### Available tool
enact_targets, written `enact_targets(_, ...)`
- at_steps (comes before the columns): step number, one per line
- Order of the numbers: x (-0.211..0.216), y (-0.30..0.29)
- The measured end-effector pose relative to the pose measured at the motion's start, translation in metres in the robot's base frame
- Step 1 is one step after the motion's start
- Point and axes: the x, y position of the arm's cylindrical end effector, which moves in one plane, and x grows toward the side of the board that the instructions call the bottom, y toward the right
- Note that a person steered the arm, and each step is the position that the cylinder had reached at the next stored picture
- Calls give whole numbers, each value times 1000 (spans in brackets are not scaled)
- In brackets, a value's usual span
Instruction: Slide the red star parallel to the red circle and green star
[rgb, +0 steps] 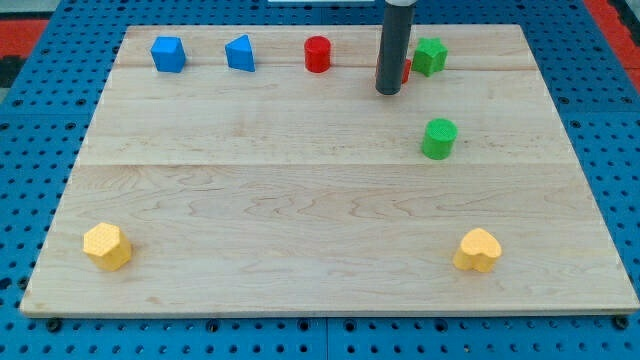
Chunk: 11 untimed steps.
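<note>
Camera view, red star (406, 70) mostly hidden behind my tip (388, 92), beside green star (430, 56), red circle (317, 54) left, wooden worktop (300, 200), no claw fitted.

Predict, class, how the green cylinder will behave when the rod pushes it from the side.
The green cylinder looks squat and stands on its flat end, so it probably slides, not tips. Its round side may let an off-centre push glance off. The wooden board looks smooth.

Pale, light-grained wood for the tabletop (300, 220), over blue pegboard (40, 180) dotted with dark holes. Blue for the cube (168, 54) and the triangular block (240, 53). Red for the cylinder (317, 54) and the sliver of star (405, 70). Green for the star (430, 56) and the cylinder (438, 139) at 6 o'clock from it. Yellow for both lower blocks (107, 246) (479, 250). Dark grey for the rod (393, 45).
</note>
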Motion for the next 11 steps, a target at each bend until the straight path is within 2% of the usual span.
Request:
enact_targets(3,-18,-15)
enact_targets(4,1,19)
enact_targets(5,-16,34)
enact_targets(6,-30,24)
enact_targets(8,-26,-11)
enact_targets(9,11,11)
enact_targets(10,57,-11)
enact_targets(11,107,-6)
